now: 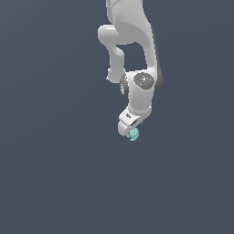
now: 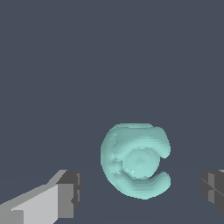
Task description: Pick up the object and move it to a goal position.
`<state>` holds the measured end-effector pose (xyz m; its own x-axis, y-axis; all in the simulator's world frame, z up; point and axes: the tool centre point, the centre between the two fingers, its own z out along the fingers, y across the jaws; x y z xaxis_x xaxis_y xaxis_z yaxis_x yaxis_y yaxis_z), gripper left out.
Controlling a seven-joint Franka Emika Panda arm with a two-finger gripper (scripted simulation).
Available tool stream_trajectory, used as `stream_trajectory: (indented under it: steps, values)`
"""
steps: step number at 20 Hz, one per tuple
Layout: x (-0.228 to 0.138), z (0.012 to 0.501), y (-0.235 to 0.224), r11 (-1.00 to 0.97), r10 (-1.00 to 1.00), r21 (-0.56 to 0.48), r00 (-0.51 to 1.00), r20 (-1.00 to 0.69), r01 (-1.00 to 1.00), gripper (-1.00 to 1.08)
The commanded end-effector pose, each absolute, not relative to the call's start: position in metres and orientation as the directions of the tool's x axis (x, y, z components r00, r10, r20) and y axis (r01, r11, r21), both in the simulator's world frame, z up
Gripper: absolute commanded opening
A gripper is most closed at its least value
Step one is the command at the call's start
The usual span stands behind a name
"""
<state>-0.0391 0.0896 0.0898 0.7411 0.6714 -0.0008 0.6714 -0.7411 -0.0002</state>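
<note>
The object [image 2: 135,159] is a small teal lumpy blob with curled ridges. In the wrist view it lies between my two fingertips, with a gap on each side. One finger [image 2: 65,192] and the other finger [image 2: 213,187] stand apart from it. My gripper [image 2: 140,190] is open. In the exterior view the object [image 1: 133,134] shows just below the white hand of my gripper [image 1: 130,130], which hides part of it. The fingertips themselves are too small to make out there.
A plain dark grey surface [image 1: 55,173] fills both views. The white arm [image 1: 137,55] comes down from the top of the exterior view. No other things show.
</note>
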Motion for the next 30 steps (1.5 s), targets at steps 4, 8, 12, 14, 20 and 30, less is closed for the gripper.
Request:
stream_trajectory:
  steps: [4,8,12,14,20,30]
  values:
    - [-0.039,0.082,0.089,-0.741,0.672,0.000,0.741,-0.001,0.672,1.00]
    - [-0.040,0.063,0.090,-0.739,0.674,0.000,0.739,0.000,0.674,1.00]
    - [-0.040,0.046,0.090,-0.738,0.675,0.000,0.738,0.000,0.675,1.00]
    - [-0.040,0.042,0.090,-0.738,0.675,0.000,0.738,0.000,0.675,1.00]
    - [-0.040,0.039,0.090,-0.738,0.675,0.000,0.738,0.000,0.675,-1.00]
    - [-0.039,0.041,0.089,-0.738,0.675,0.001,0.738,0.000,0.675,-1.00]
